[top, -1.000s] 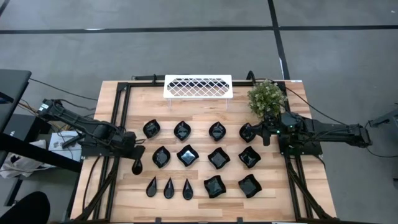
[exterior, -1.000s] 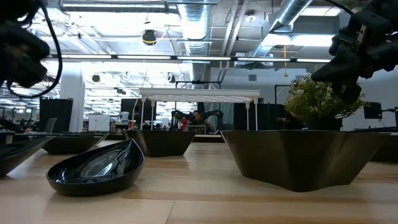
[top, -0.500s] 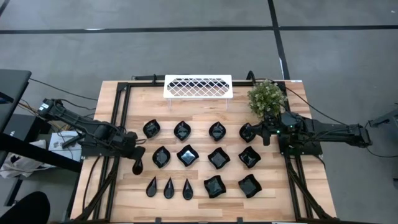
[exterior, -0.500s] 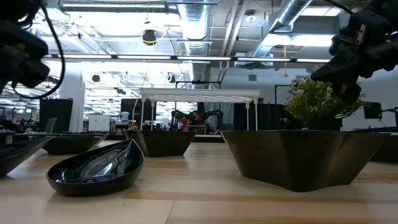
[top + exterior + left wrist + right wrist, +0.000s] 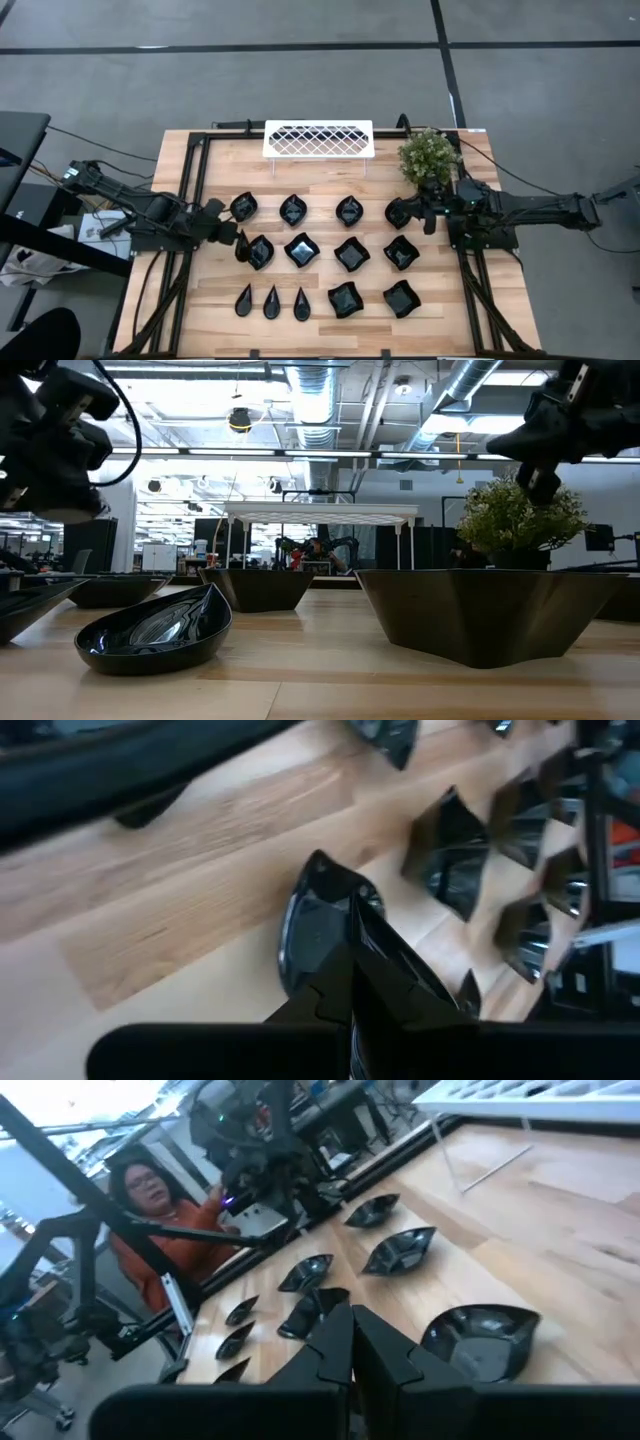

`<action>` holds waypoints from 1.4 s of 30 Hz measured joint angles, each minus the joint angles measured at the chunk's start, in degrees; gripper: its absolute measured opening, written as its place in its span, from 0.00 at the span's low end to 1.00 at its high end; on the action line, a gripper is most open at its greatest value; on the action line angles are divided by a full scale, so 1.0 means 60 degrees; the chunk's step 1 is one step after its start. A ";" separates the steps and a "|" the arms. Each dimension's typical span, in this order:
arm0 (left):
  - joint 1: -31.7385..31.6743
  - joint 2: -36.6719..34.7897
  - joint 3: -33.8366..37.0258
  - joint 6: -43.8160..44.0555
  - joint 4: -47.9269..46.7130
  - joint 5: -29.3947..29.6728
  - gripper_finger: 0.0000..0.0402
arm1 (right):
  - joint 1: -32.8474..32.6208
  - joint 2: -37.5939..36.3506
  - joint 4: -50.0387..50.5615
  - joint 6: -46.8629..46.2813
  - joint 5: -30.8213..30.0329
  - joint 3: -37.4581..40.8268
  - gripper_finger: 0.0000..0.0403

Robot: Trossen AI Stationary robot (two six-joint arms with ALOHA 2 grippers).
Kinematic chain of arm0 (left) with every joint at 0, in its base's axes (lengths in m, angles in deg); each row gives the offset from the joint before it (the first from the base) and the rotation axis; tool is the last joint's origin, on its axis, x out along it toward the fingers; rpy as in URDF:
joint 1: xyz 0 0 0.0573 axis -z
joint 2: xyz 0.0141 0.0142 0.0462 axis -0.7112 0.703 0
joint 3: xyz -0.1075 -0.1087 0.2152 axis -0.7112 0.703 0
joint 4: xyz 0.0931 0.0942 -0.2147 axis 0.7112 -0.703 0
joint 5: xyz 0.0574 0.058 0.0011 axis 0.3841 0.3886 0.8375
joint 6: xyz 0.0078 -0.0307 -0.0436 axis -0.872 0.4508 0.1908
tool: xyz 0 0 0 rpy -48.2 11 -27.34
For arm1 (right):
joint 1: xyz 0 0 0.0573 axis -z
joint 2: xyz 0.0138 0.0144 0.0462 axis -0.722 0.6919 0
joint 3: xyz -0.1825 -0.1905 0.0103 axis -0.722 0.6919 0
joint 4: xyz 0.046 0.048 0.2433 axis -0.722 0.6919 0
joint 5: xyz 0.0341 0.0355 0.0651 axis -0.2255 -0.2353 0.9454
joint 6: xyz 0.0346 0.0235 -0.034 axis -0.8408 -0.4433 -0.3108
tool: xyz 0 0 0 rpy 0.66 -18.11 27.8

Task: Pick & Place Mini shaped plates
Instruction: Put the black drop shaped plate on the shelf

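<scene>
Glossy black mini shaped plates (image 5: 301, 250) sit in rows across the pale wooden counter (image 5: 190, 300), teardrops nearest, squares and leaf shapes behind. The left gripper (image 5: 240, 247), fingers pressed together and holding a teardrop dish, hangs just beside the leftmost middle-row dish. The right gripper (image 5: 429, 217), pinched empty, hovers by the far-right dish, near the small green potted plant (image 5: 429, 155) and white lattice rack (image 5: 318, 138).

No readable text, labels, brands or numbers, distant room fixtures perhaps signed but too blurred
</scene>
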State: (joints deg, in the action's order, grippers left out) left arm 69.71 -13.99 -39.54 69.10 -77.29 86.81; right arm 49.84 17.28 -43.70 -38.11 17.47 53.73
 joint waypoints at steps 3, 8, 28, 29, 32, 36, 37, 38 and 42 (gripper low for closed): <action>0.0000 -0.0337 0.0000 -0.0494 0.0422 0.0532 0.01 | -0.0300 0.0635 -0.0480 0.0004 0.0000 0.0000 0.00; 0.0000 -0.0758 -0.0004 -0.1779 0.1675 0.1606 0.01 | -0.0822 0.1881 -0.1694 0.0073 0.0000 -0.0003 0.00; 0.0570 -0.0980 -0.0007 -0.4081 0.2674 0.1474 0.01 | -0.1673 0.5418 -0.2163 0.1829 0.0015 -0.2444 0.00; 0.0639 -0.0998 -0.0007 -0.4087 0.2674 0.1474 0.01 | -0.1673 0.5576 -0.2162 0.1829 0.0019 -0.2561 0.00; 0.0788 -0.0998 -0.0007 -0.4092 0.2679 0.1518 0.01 | -0.1673 0.6171 -0.2115 0.1829 0.0033 -0.2935 0.00; 0.0823 -0.0998 -0.0007 -0.4091 0.2681 0.1611 0.01 | -0.1673 0.7050 -0.2015 0.1836 0.0037 -0.3598 0.00; 0.0820 -0.0998 -0.0007 -0.4091 0.2681 0.1620 0.01 | -0.1673 0.7286 -0.1992 0.1916 0.0041 -0.3784 0.01; 0.0820 -0.0998 -0.0007 -0.4091 0.2681 0.1622 0.01 | -0.1688 0.7517 -0.1995 0.2019 0.0073 -0.3977 0.01; 0.0820 -0.0994 -0.0007 -0.4097 0.2675 0.1902 0.01 | -0.1812 0.8363 -0.2016 0.2231 0.0100 -0.4835 0.06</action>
State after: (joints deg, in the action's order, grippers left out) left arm 74.63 -19.95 -39.58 44.52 -61.24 98.22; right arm 38.98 67.46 -55.80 -24.73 18.07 24.72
